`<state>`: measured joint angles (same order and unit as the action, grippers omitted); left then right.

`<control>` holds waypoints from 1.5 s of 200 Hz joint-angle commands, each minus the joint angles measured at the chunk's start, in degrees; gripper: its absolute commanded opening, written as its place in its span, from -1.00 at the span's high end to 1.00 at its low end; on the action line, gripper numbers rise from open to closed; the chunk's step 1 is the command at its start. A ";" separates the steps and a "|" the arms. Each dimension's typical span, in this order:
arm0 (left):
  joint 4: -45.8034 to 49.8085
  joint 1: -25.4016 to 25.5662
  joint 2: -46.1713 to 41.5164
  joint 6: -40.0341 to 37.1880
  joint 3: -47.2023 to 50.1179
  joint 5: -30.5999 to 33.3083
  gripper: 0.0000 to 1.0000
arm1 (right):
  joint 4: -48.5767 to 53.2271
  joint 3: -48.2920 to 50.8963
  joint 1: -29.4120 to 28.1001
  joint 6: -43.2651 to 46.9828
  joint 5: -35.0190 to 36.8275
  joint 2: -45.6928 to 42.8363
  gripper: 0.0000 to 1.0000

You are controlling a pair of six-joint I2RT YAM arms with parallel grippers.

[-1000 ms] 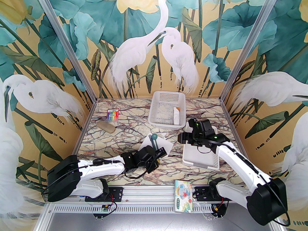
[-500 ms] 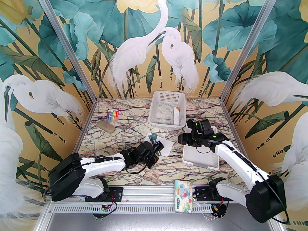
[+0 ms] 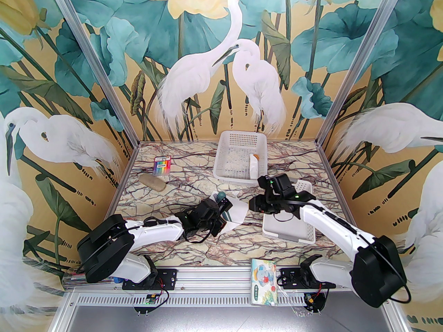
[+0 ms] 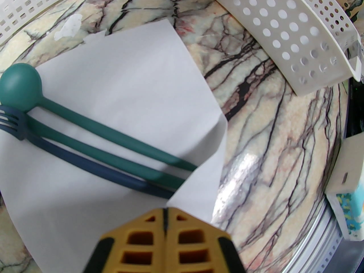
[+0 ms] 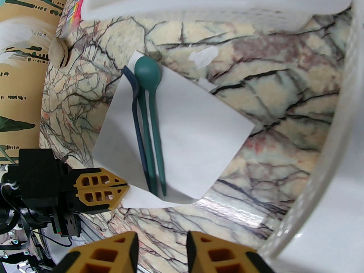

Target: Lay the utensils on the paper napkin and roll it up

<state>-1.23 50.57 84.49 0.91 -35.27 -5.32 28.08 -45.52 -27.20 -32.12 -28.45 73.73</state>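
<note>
Marbled table [image 3: 193,187]; white basket [image 3: 288,236] just beside napkin [image 3: 238,212].

Tabletop [image 3: 193,185]: veined marble pattern, lower middle of frame.
Far basket [image 3: 242,138]: white, perforated, centre; paper-wrapped, orange-tipped utensil [image 3: 254,164] lies along its right side.
Near basket [image 3: 283,237]: white, right of centre.
Marker pack [image 3: 162,166]: rainbow colours, left of centre.
Tan lump [image 3: 152,182]: just below the pack.
Tissue pack [image 3: 264,285]: cartoon print, bottom centre.
</note>
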 commanded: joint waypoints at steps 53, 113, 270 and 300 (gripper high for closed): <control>-3.38 -0.82 4.66 0.41 -2.99 -0.93 1.00 | -9.96 4.20 -5.87 -9.33 -0.37 6.14 0.55; -6.34 -1.56 6.64 1.64 -2.90 -0.40 1.00 | -12.35 4.81 -8.00 -11.33 -1.04 10.48 0.71; -8.38 -2.09 9.27 2.56 -3.10 -0.83 1.00 | -16.65 0.99 -8.75 -12.57 1.21 19.95 0.88; -8.69 -2.15 9.69 2.53 -3.05 -0.96 1.00 | -16.26 0.51 -8.78 -12.44 2.08 21.00 0.89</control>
<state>-8.54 48.75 92.75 2.63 -37.04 -5.32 12.36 -43.66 -35.64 -43.99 -28.08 93.71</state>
